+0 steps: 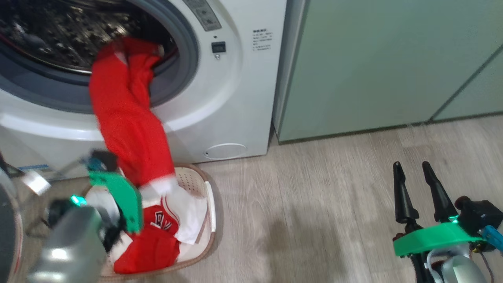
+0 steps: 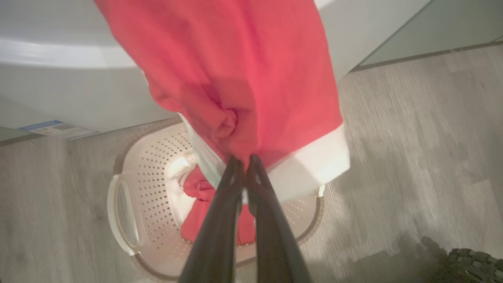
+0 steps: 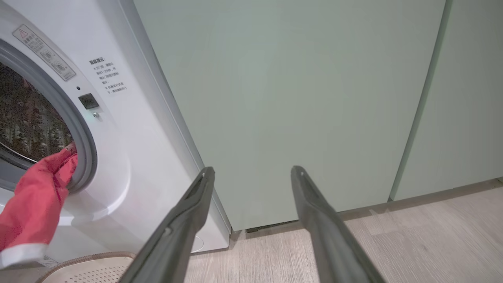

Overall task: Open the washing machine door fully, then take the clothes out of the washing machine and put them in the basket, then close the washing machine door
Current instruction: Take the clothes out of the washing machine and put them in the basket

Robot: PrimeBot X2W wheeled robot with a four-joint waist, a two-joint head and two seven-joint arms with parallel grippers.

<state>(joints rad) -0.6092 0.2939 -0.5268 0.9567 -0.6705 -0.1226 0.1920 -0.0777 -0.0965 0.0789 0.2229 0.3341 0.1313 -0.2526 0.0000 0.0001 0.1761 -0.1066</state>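
Observation:
The white washing machine [image 1: 220,98] stands at the upper left with its drum [image 1: 59,31] exposed. A long red garment [image 1: 125,118] with a white hem trails from the drum over the grey gasket down toward the basket [image 1: 208,204]. My left gripper [image 2: 244,159] is shut on that garment's lower end, just above the basket [image 2: 125,204]. More red and white clothes [image 1: 157,236] lie inside the basket. My right gripper [image 1: 411,165] hovers open and empty over the floor at the lower right. The curved rim of the washing machine door [image 1: 8,228] shows at the left edge.
Pale green cabinet doors [image 1: 373,59] stand right of the washer, and my right gripper [image 3: 252,171] points at them. Wood-look floor [image 1: 306,204] stretches between the basket and my right arm. A small round cover [image 1: 225,150] sits low on the washer's front.

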